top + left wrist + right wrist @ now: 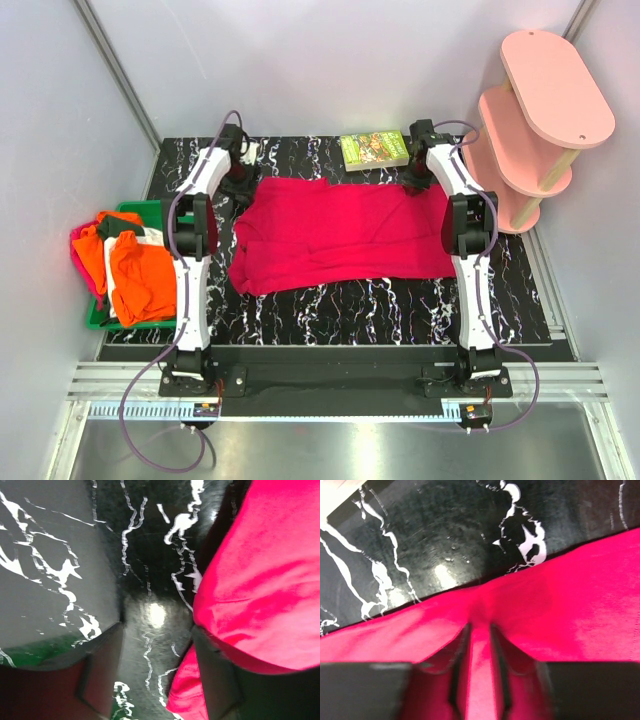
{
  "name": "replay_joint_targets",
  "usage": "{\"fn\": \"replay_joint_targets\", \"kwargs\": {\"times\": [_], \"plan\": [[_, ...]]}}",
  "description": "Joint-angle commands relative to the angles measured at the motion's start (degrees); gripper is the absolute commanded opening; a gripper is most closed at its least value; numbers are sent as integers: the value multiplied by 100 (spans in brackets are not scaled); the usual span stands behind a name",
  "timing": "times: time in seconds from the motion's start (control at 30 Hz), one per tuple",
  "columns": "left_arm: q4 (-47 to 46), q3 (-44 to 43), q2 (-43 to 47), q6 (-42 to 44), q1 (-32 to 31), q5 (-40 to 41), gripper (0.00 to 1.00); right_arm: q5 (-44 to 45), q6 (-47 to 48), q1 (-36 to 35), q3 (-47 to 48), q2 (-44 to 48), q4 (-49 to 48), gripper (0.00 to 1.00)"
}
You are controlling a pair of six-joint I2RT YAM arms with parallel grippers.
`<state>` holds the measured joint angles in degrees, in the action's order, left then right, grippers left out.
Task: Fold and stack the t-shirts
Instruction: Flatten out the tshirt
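The crimson-red t-shirt (340, 235) lies spread flat across the middle of the black marbled table (330, 310). My left gripper (240, 176) sits low at the shirt's far left corner. In the left wrist view this gripper (155, 675) is open, with bare table between its fingers, and the red cloth (260, 580) lies against the right finger (217, 680). My right gripper (418, 178) is at the shirt's far right corner. Seen from the right wrist, its jaws (479, 675) stand narrowly apart with a puckered ridge of the red shirt (580, 610) pinched between them.
A green bin (150, 208) at the table's left end holds orange (140, 275), white and pink shirts in a heap. A small green-covered book (374, 149) lies at the far edge next to the right gripper. A pink three-tier shelf (540, 120) stands at the far right.
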<state>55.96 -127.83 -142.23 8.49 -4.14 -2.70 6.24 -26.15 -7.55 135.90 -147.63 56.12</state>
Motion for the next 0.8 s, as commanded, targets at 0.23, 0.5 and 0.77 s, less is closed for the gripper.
{"fn": "replay_joint_targets", "kwargs": {"times": [0.23,0.5,0.77], "plan": [[-472,723,1768,-251,-341,-512,68,-194,57,-255,-466,1306,-365,36],[-1104,2551,2411,-278,-710,-671,62,26,102,-466,-2654,2274,-1217,34],[-1193,2667,1814,-260,-825,496,44,44,84,-484,-3789,2836,-1630,32]]}}
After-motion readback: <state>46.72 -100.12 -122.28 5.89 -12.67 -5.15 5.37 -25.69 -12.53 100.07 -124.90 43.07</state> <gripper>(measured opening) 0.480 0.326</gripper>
